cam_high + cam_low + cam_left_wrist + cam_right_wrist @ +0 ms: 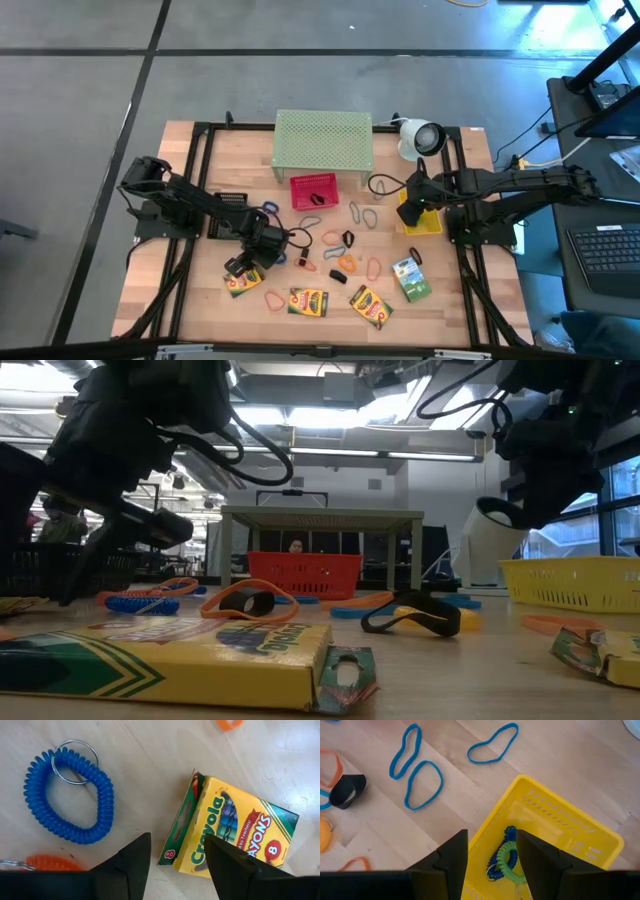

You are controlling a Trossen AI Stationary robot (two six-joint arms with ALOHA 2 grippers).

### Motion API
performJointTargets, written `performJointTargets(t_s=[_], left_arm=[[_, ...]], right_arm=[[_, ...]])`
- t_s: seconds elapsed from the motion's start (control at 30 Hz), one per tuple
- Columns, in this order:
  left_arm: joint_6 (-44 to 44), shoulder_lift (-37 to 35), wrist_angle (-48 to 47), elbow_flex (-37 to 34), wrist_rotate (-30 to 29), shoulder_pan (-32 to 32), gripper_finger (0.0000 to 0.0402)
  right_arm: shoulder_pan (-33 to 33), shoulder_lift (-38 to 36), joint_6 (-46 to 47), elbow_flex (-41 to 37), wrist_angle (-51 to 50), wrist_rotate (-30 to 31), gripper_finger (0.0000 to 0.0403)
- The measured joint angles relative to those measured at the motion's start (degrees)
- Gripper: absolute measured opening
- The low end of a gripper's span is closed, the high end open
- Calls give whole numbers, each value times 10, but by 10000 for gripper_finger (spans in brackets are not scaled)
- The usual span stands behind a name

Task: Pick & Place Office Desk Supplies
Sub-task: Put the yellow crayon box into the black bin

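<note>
Little is sorted so far: only coiled green and blue bands (pixel 506 861) are lying in the yellow mesh basket (pixel 580 837) near the tabletop's right edge, under the released, empty right gripper (pixel 490 852). The left gripper (pixel 175 855), jaws apart, is hovering over a yellow-and-green cardboard crayon box (pixel 227 837) near the front-left corner; three more boxes and many loops are waiting.

table (pixel 150 750) – pale wood | crayon box (pixel 235 832) – glossy card | basket (pixel 560 825) – yellow plastic
</note>
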Motion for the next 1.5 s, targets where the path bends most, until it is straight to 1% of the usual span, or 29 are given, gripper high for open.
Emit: performJointTargets(t_s=[0.17, 0.33, 0.5, 0.9, 1.03, 1.13, 1.27, 1.37, 1.5], left_arm=[[1, 0, -2, 0, 14, 0, 155], [2, 0, -2, 0, 7, 0, 146], [0, 0, -2, 0, -6, 0, 150], [10, 0, 2, -3, 8, -14, 168], [6, 0, 9, -14, 8, -25, 169], [-16, -1, 17, -21, -6, -31, 169], [-11, -2, 28, -28, -6, -31, 168], [-11, 0, 41, -39, -6, -31, 158], [-11, 23, 48, -44, -10, -38, 125]], right_arm=[[0, 0, 0, 0, 0, 1, 168], [0, 0, -3, 0, 0, 2, 168], [0, 0, -5, 0, 0, 2, 168], [0, 0, -5, 0, 0, 2, 168], [0, 0, -5, 0, 0, 2, 168], [0, 0, -5, 0, 0, 2, 168], [0, 0, -5, 0, 0, 2, 168], [0, 0, -5, 0, 0, 1, 168], [0, 0, -5, 0, 0, -1, 168]])
